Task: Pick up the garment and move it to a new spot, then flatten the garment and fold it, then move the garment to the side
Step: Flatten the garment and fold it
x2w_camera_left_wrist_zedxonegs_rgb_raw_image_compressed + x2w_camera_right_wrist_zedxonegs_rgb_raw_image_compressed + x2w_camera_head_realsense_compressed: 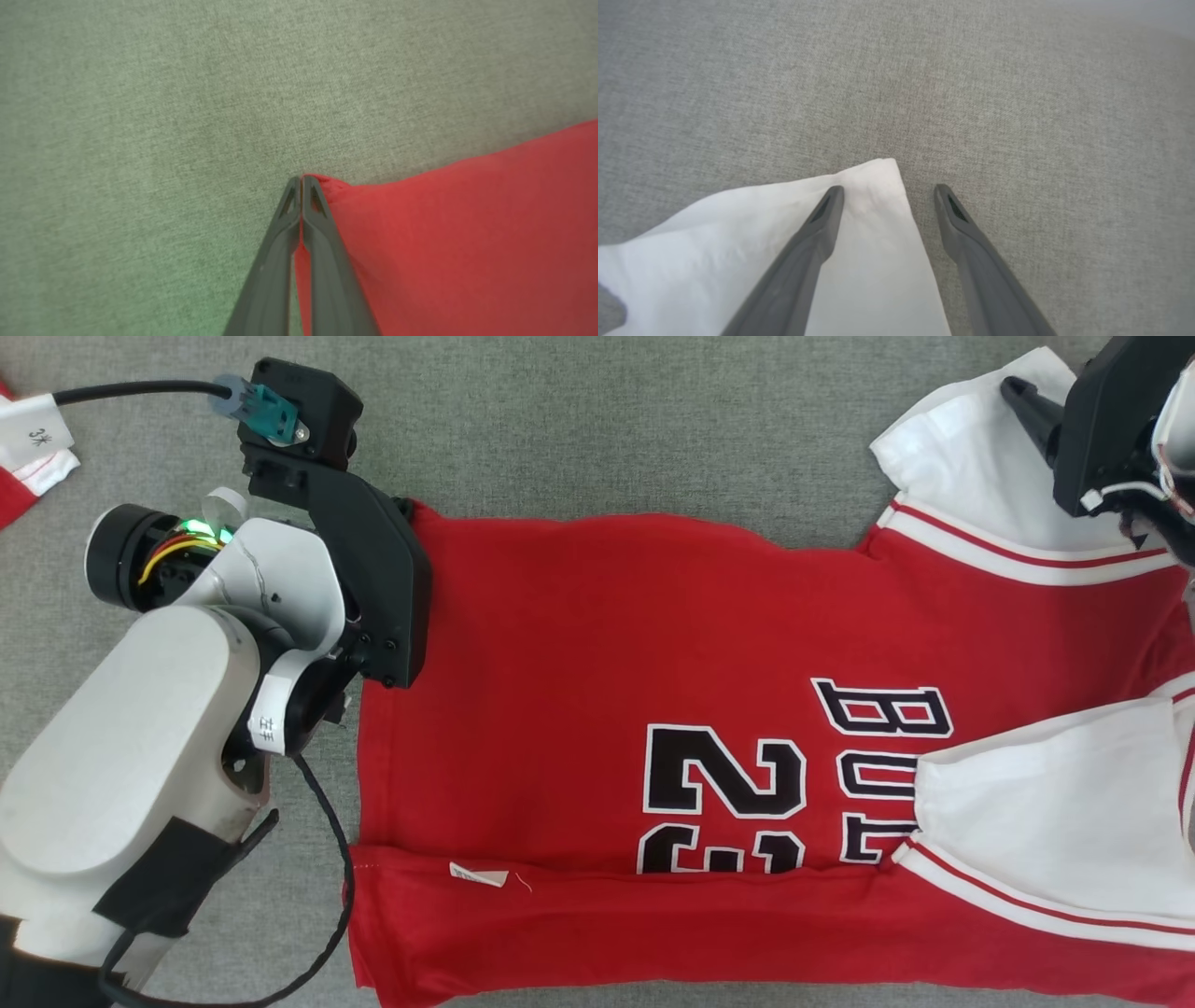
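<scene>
The garment [579, 663] is a red jersey with white sleeves and black "23" lettering, spread flat on the grey cloth surface [653, 420]. Its near long edge is folded over onto the body. My left gripper [301, 179] is shut on the jersey's red hem corner [327, 184], with red cloth showing between the fingers. In the head view its black housing [373, 569] covers that corner. My right gripper [887, 189] is open at the tip of the far white sleeve [971, 457]. One finger [822, 219] lies over the white cloth, the other [952, 214] over bare grey surface.
A second red and white cloth with a paper label [28, 448] lies at the far left edge. A small white tag [478, 875] sits on the jersey's folded strip. A black cable [327, 821] hangs beside my left forearm.
</scene>
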You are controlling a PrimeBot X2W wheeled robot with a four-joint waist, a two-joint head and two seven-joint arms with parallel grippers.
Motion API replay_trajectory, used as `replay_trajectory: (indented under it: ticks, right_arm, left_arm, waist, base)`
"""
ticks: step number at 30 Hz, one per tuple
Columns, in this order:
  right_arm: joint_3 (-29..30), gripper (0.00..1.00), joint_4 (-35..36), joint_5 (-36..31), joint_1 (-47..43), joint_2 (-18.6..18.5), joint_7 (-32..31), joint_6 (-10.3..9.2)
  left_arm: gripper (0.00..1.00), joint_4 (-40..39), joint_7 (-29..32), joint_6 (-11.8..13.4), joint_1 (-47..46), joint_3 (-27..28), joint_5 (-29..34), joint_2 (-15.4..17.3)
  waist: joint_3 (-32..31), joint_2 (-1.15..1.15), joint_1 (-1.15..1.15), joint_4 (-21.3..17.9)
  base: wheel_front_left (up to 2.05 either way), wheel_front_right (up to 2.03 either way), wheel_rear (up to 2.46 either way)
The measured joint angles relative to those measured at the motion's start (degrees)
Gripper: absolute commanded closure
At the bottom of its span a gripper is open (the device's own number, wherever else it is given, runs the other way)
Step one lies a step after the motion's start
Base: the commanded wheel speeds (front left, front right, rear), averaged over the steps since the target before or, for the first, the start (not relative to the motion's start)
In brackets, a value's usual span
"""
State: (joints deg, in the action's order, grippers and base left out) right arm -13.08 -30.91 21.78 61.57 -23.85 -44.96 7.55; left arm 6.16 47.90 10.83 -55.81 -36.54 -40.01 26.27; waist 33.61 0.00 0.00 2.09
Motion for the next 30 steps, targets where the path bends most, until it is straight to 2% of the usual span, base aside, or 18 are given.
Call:
replay_trajectory:
  ticks: [2, 3, 4, 12, 19, 25, 30]
  right_arm:
    - [-0.8, 0.0, -0.6, 0.1, 1.0, -0.4, -1.2, 0.0]
    - [-1.1, 0.67, -0.7, 0.2, 1.3, -0.5, -1.5, 0.0]
    - [-1.2, 1.0, -0.7, 0.3, 1.5, -0.7, -1.4, 0.0]
    - [1.2, 1.0, -1.7, -2.9, 2.0, -0.5, 8.2, 0.0]
    - [-0.8, 1.0, -1.8, -3.1, 2.8, -0.3, 16.6, 0.0]
    - [-4.3, 1.0, -1.5, 1.4, 1.5, -1.1, 18.5, 0.0]
    - [-4.9, 1.0, 2.5, 6.6, -2.5, -3.2, 17.9, 0.0]
  left_arm:
    - [1.0, -0.2, -0.5, 0.0, 0.0, 0.1, -0.1, -0.1]
    - [1.0, -0.2, -0.8, 0.0, 0.0, 0.3, -0.5, -0.2]
    - [1.0, -0.1, -1.3, 0.1, 0.0, 0.6, -0.6, -0.4]
    - [1.0, 4.1, -8.3, 2.4, 0.1, 4.1, -0.5, -1.0]
    - [1.0, 7.6, -11.6, 3.5, 1.2, 6.5, -1.4, -1.0]
    - [1.0, 8.7, -13.8, 3.5, 3.2, 7.1, -2.5, -2.1]
    - [1.0, 8.8, -16.9, 4.1, 6.7, 8.4, -4.2, -3.9]
  waist:
    - [0.5, 0.0, 0.0, 0.3]
    - [0.7, 0.0, -0.01, 0.4]
    - [0.8, 0.0, -0.01, 0.4]
    - [0.4, 0.0, 0.0, -0.3]
    - [-1.1, 0.0, 0.0, -1.3]
    - [-3.1, 0.0, 0.0, -1.7]
    - [-5.1, 0.0, 0.0, -1.7]
  base:
    - [0.0, 0.0, 0.0]
    - [0.0, 0.0, 0.0]
    - [0.0, 0.0, 0.0]
    - [0.0, 0.0, 0.0]
    - [0.0, 0.0, 0.0]
    - [0.0, 0.0, 0.0]
    - [0.0, 0.0, 0.0]
